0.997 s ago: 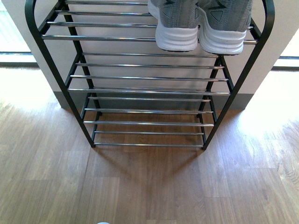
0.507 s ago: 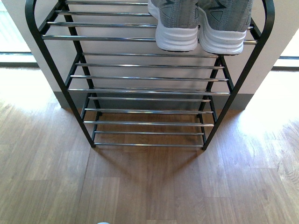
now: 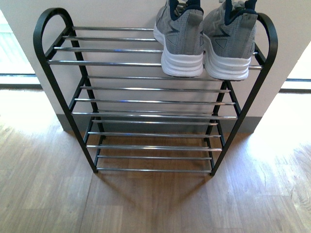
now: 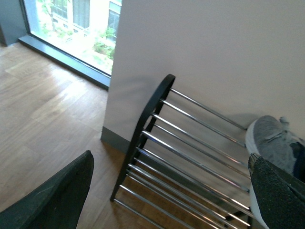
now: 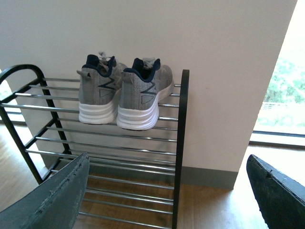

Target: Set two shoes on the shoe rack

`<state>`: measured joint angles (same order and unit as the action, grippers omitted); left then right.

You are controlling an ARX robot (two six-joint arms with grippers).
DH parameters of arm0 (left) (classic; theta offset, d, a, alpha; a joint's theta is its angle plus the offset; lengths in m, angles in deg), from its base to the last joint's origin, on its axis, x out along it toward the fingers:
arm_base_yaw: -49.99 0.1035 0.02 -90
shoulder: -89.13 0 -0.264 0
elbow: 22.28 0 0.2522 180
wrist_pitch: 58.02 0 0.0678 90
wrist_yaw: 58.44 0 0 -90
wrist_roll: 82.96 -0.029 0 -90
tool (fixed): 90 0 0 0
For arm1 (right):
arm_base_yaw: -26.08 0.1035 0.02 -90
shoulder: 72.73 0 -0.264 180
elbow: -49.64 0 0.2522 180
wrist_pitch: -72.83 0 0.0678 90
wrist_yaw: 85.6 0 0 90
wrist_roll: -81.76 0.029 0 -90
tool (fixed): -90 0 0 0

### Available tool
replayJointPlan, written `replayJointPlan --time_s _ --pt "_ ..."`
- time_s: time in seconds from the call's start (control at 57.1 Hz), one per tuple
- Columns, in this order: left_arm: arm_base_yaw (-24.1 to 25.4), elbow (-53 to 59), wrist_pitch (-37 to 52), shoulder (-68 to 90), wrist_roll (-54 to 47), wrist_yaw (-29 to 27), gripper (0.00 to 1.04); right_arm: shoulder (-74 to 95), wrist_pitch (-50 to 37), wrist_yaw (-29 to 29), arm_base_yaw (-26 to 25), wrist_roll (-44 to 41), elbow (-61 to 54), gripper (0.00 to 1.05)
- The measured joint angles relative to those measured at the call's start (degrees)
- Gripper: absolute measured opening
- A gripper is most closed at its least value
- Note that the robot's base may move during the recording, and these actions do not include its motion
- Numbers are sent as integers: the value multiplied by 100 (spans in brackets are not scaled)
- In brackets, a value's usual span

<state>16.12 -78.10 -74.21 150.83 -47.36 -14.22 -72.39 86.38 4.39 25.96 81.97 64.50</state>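
Two grey knit sneakers with white soles and navy lining, the two shoes (image 3: 182, 41) (image 3: 228, 43), stand side by side, heels toward me, on the right end of the top shelf of the shoe rack (image 3: 146, 90). The right wrist view shows both shoes (image 5: 100, 95) (image 5: 142, 98) on the shoe rack (image 5: 180, 143) against a white wall. My right gripper (image 5: 167, 202) is open and empty, back from the rack. My left gripper (image 4: 174, 198) is also open and holds nothing; one sneaker toe (image 4: 274, 143) shows past it on the shoe rack (image 4: 147, 124). Neither arm appears in the front view.
The rack stands on a wood floor (image 3: 155, 204) against a white wall with a grey skirting board (image 3: 245, 125). Its lower shelves (image 3: 153, 145) carry nothing. Floor-level windows (image 4: 71, 24) (image 5: 286, 95) flank the wall section on both sides.
The front view has shifted: the rack and shoes now sit lower in the picture, so the rack's rounded top corners and the shoe collars show. The shoes keep their place on the shelf.
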Motion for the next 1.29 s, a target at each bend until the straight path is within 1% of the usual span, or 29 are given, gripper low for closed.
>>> replayJointPlan --time_s 0.07,0.158,0.297,0.315,0.332,0.35,0.367,0.385,0.402,0.42,0.438,0.455,0.525,0.542,0.578,0.595,0.647,0.665,0.717,0.752,0.787,0.945,1.12,1.137,1.172,1.208,1.295 --pt "0 435 79 -361 -17 -76 95 0 0 0 0 0 0 96" --pt "-13 719 94 -608 7 -85 95 0 0 0 0 -2 0 96" --pt "-20 774 109 -671 17 -70 95 0 2 0 0 -2 0 96" --pt "15 859 334 -710 -157 105 93 0 2 0 0 -2 0 96" --pt "87 1019 756 -774 -387 437 90 0 2 0 0 -2 0 96" --pt "127 1108 977 -813 -516 614 88 0 2 0 0 -2 0 96" --pt "203 1305 1408 -901 -798 911 84 0 2 -2 0 0 0 96" --pt "323 1593 1971 -1045 -1255 1298 79 0 2 -4 0 0 0 96" --pt "404 1770 2282 -1147 -1646 1512 75 0 2 -2 0 -2 0 96" --pt "553 2033 2669 -1331 -2061 1766 69 0 2 -2 0 -2 0 96" --pt "621 2124 2776 -1410 -2317 1897 67 0 2 -2 0 -2 0 96" --pt "664 2179 2824 -1462 -2428 1941 65 0 2 -2 0 -2 0 96" --pt "1021 2529 2903 -1836 -2968 2264 50 0 2 0 0 -2 0 96" --pt "1060 2568 2900 -1875 -3036 2306 49 0 2 0 0 -2 0 96" --pt "1213 2719 2896 -2022 -3165 2459 41 0 2 0 0 -2 0 96" --pt "1248 2754 2892 -2057 -3204 2500 39 0 2 0 0 -2 0 96" --pt "1451 2942 2855 -2264 -3331 2732 29 0 2 -2 0 -2 0 96" --pt "1550 3025 2830 -2363 -3366 2826 23 0 2 -2 0 -2 0 96" --pt "1676 3117 2789 -2494 -3412 2951 16 0 2 -2 0 -2 0 96" --pt "1825 3222 2745 -2656 -3438 3086 7 0 0 -2 0 -2 0 96" --pt "1941 3300 2704 -2782 -3447 3182 1 0 2 0 0 -2 0 96" --pt "2409 3613 2446 -3355 -3488 3648 1 0 2 0 0 -2 0 96" --pt "2699 3790 2197 -3786 -3495 3906 1 0 2 0 0 0 0 96" --pt "2730 3797 2181 -3812 -3495 3974 1 0 2 -2 0 -2 0 96" --pt "2962 3829 2103 -3917 -3497 4336 1 0 2 -2 0 -2 0 96" --pt "3134 3858 2059 -3993 -3501 4489 1 0 2 0 0 -2 0 96" --pt "3342 3901 1947 -4155 -3497 4513 1 0 2 -2 0 0 0 96"
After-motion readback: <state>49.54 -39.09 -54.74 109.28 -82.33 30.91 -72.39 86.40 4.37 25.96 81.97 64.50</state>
